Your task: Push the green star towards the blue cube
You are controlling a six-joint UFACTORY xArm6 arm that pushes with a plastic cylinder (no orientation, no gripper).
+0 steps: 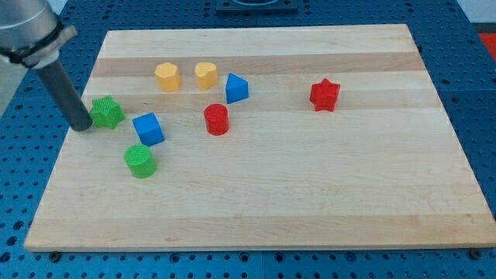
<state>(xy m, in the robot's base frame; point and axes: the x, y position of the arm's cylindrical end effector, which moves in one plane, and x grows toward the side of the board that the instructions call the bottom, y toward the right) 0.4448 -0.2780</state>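
The green star (108, 112) lies near the board's left edge. The blue cube (148, 129) sits just to its right and a little lower, a small gap between them. My tip (82, 126) rests on the board at the star's left side, touching or nearly touching it. The rod rises up and to the left out of the view's top corner.
A green cylinder (140, 161) lies below the blue cube. A yellow hexagon (167, 76) and a yellow heart-like block (206, 75) sit above. A blue triangular block (236, 88), a red cylinder (217, 119) and a red star (325, 94) lie to the right. The wooden board (310, 201) sits on a blue perforated table.
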